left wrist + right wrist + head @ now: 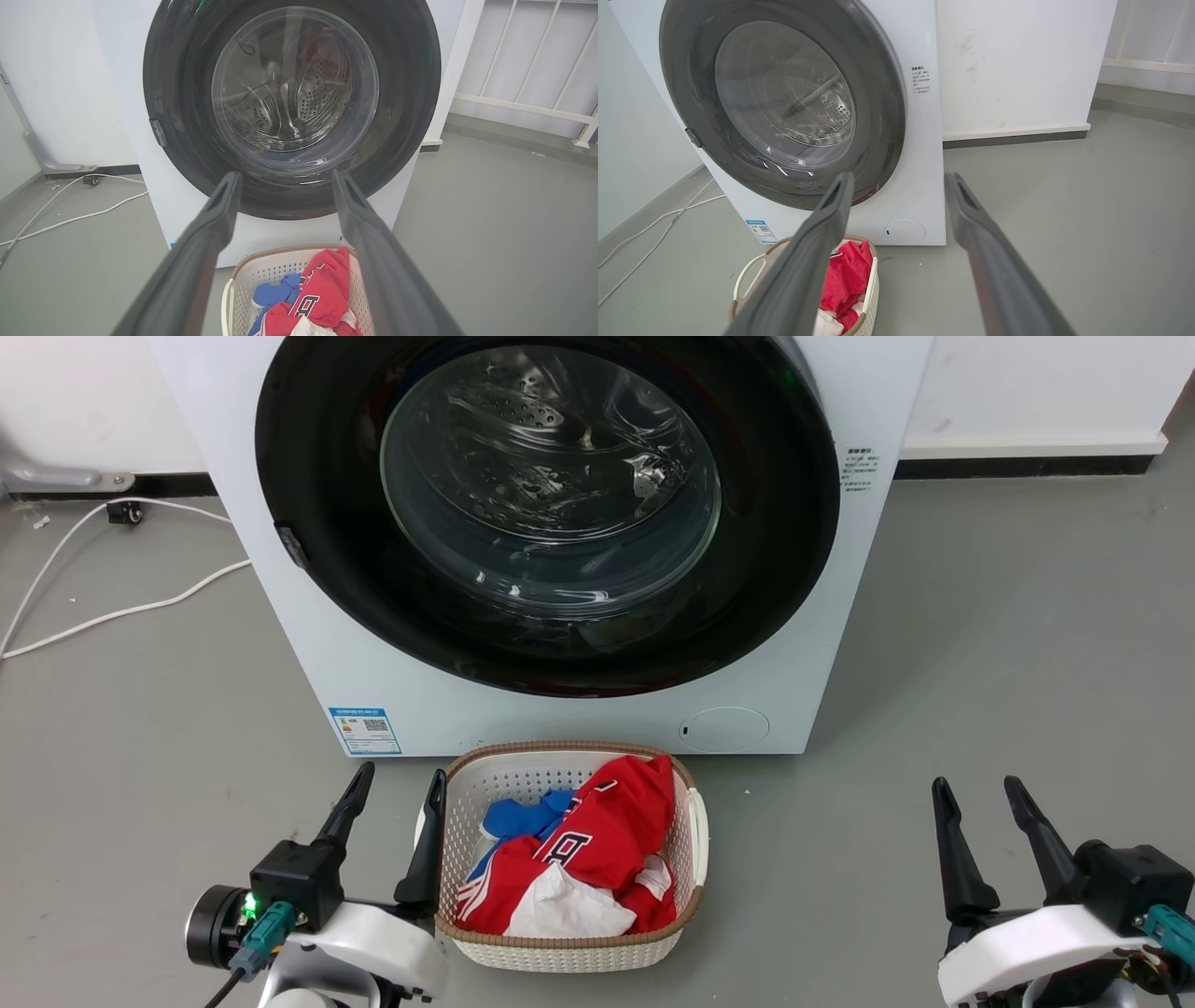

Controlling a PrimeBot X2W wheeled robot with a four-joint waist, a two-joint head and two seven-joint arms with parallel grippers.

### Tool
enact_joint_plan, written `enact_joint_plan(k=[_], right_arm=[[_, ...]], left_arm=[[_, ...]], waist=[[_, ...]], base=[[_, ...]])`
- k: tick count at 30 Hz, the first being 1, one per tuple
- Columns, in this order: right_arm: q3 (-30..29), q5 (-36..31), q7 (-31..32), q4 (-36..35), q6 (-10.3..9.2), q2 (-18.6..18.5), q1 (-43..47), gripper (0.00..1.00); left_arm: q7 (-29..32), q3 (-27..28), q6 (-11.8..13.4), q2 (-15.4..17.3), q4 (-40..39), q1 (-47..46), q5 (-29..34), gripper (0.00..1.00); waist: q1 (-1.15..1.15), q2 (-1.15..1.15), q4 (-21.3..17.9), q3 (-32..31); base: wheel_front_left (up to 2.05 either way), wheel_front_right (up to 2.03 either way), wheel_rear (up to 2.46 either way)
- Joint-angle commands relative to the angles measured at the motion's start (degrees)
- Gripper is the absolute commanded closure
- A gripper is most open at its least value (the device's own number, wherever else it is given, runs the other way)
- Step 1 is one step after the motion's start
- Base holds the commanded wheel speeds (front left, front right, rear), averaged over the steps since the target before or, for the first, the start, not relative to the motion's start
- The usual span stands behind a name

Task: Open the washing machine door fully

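**Door shut, catch on its left rim, left claw nearer**

The washing machine door (549,504) lies flat against the front of the washing machine (308,663), which stands on the floor against the back wall. The door faces the robot, up and ahead of both claws. A small grey tab (291,546) sits on the door's left rim and is probably the pull point. If so, the hinge is on the right, though no hinge shows.

The left claw (401,772) hangs low with its fingers apart and holds nothing. It is below the tab and slightly to its right, so it looks the better placed. The right claw (976,782), also apart and empty, is well off past the machine's right side.

A laundry basket (695,859) of red and blue clothes stands just before the machine's base, close beside the left claw. A reach has to rise over it, and the swinging door should pass above it. A white cable (112,613) trails along the floor's left side, out of the way.
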Motion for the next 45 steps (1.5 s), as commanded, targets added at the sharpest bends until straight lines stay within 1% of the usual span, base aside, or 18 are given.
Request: enact_joint_plan(k=[1, 17, 25, 35, 36, 37, 38, 39, 43, 44, 45], right_arm=[[0.0, -1.1, -0.6, -0.5, 0.11, 0.1, 0.2, 0.00], [0.1, -2.6, -1.7, 0.2, 0.12, 0.2, 0.1, 0.00], [0.3, -4.8, -2.4, 0.8, 0.08, 0.2, -0.2, 0.00], [-0.1, -3.4, -2.9, 1.5, 0.07, 0.2, -0.6, 0.00], [-0.1, -3.4, -2.8, 1.6, 0.07, 0.2, -0.6, 0.01], [-0.1, -3.1, -2.7, 1.7, 0.07, 0.2, -0.7, 0.56], [-0.1, -3.1, -2.6, 1.7, 0.07, 0.2, -0.7, 0.89], [-0.1, -3.0, -2.6, 1.7, 0.07, 0.2, -0.8, 1.00], [-0.2, -2.4, -2.4, 1.9, 0.07, 0.2, -0.7, 1.00], [-0.3, -1.4, -2.2, 2.0, 0.07, 0.2, -0.7, 1.00], [-0.4, 1.0, -2.0, 2.1, 0.07, 0.2, -0.7, 1.00]], left_arm=[[-0.6, 0.1, -0.3, 0.1, -0.2, -0.7, 1.2, 0.00], [-2.1, 2.0, -0.7, -0.8, 0.8, 0.3, 4.7, 0.00], [-3.0, 2.8, -1.0, -1.6, 1.3, 0.8, 6.5, 0.00], [-2.9, 3.8, -1.7, -2.2, 2.9, 0.4, 5.5, 0.00], [-2.9, 3.8, -1.8, -2.2, 3.0, 0.4, 5.5, 0.00], [-2.9, 3.8, -1.8, -2.3, 3.2, 0.3, 5.6, 0.00], [-2.9, 3.9, -1.8, -2.3, 3.3, 0.3, 5.6, 0.00], [-2.9, 3.9, -1.8, -2.4, 3.4, 0.3, 5.6, 0.00], [-2.9, 4.0, -1.9, -2.6, 3.8, 0.3, 5.6, 0.00], [-2.9, 4.0, -1.9, -2.6, 3.8, 0.2, 5.7, 0.00], [-2.9, 4.1, -2.0, -2.6, 3.9, 0.2, 5.7, 0.00]], waist=[[0.00, 0.00, 0.0, 0.0], [0.00, 0.00, -0.3, 0.2], [0.00, 0.00, -0.4, 0.2], [0.00, 0.00, -0.3, 0.2], [0.00, 0.00, -0.3, 0.2], [0.00, 0.00, -0.3, 0.2], [0.00, 0.00, -0.3, 0.2], [0.00, 0.00, -0.3, 0.2], [0.00, 0.00, -0.2, 0.1], [0.00, 0.00, -0.2, 0.1], [0.00, 0.00, -0.2, 0.1]], base=[[0.00, 0.00, 0.00], [0.00, 0.00, 0.00], [0.00, 0.00, 0.00], [0.00, 0.00, 0.00], [0.00, 0.00, 0.00], [0.00, 0.00, 0.00], [0.00, 0.00, 0.00], [0.00, 0.00, 0.00], [0.00, 0.00, 0.00], [0.00, 0.00, 0.00], [0.00, 0.00, 0.00]])
